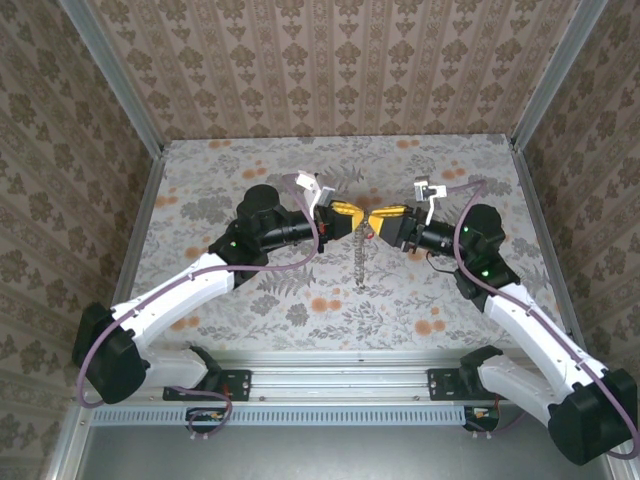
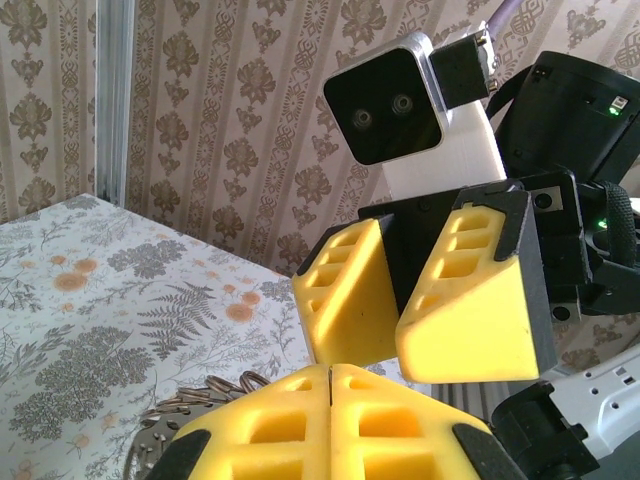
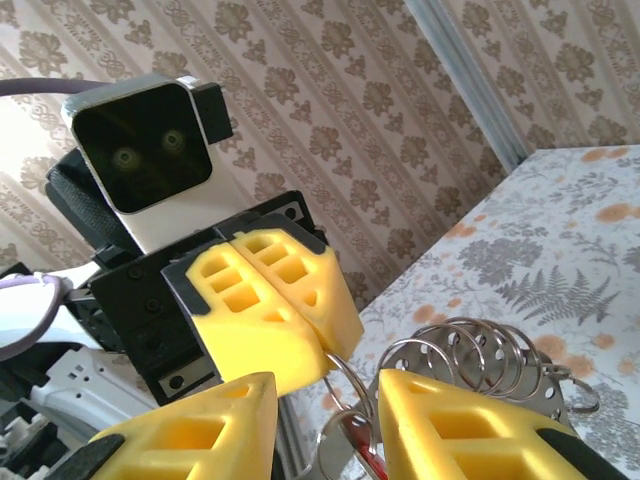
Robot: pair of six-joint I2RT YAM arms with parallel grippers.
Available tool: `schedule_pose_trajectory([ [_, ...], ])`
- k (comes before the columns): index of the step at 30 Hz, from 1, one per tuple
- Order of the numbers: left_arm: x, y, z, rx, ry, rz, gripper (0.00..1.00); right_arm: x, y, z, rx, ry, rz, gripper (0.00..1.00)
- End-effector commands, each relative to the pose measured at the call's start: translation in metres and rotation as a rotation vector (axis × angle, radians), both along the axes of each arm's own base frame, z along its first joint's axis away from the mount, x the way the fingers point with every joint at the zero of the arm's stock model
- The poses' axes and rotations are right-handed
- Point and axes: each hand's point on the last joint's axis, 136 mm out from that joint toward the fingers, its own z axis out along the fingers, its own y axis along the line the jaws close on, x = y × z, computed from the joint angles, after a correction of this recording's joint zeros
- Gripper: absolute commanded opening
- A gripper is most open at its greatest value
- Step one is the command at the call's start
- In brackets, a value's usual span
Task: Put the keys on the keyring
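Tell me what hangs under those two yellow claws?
A thin silvery chain dangles toward the flowered table. Silvery wire rings sit between the right gripper's fingers. The chain's top end is hidden between that gripper and the left gripper.

The left arm [image 1: 170,295] is extending forward and inward, the left jaws pressing fully together. The right arm [image 1: 535,325] is extending inward opposite, the right jaws standing partly apart, tips just beside the left jaws' tips.

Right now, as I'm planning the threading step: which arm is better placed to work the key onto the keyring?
Probably right: the right tool stands open around the red key, facing the keyring that the left tool clamps.
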Motion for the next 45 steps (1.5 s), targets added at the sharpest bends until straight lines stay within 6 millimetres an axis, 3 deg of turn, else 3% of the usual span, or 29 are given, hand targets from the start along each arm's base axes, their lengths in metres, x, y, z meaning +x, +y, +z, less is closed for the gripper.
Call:
schedule_pose_trajectory([
  [1, -0.006, -0.001, 0.026, -0.061, -0.059, -0.026, 0.0, -0.007, 0.004, 0.019, 0.035, -0.045, 0.057, 0.34],
  [12, -0.005, -0.003, 0.029, -0.066, -0.062, -0.028, 0.0, -0.006, 0.009, 0.004, 0.027, -0.012, 0.07, 0.27],
  [15, -0.005, -0.003, 0.029, -0.066, -0.062, -0.028, 0.0, -0.005, 0.011, 0.0, 0.025, -0.004, 0.073, 0.32],
  [21, -0.006, -0.003, 0.028, -0.064, -0.061, -0.029, 0.0, -0.002, 0.013, -0.004, 0.022, 0.007, 0.07, 0.33],
  [34, -0.006, -0.003, 0.027, -0.059, -0.054, -0.029, 0.0, -0.005, 0.009, -0.008, 0.015, 0.003, 0.052, 0.01],
  [38, -0.001, -0.003, 0.024, -0.047, -0.047, -0.006, 0.0, -0.004, 0.009, -0.002, 0.015, -0.012, 0.045, 0.0],
  [41, 0.005, 0.001, 0.023, -0.043, -0.044, 0.045, 0.16, -0.003, 0.008, 0.001, -0.002, -0.025, 0.032, 0.0],
  [45, 0.01, 0.01, 0.024, -0.052, -0.05, 0.109, 0.27, -0.001, 0.007, 0.0, -0.052, -0.033, 0.018, 0.0],
])
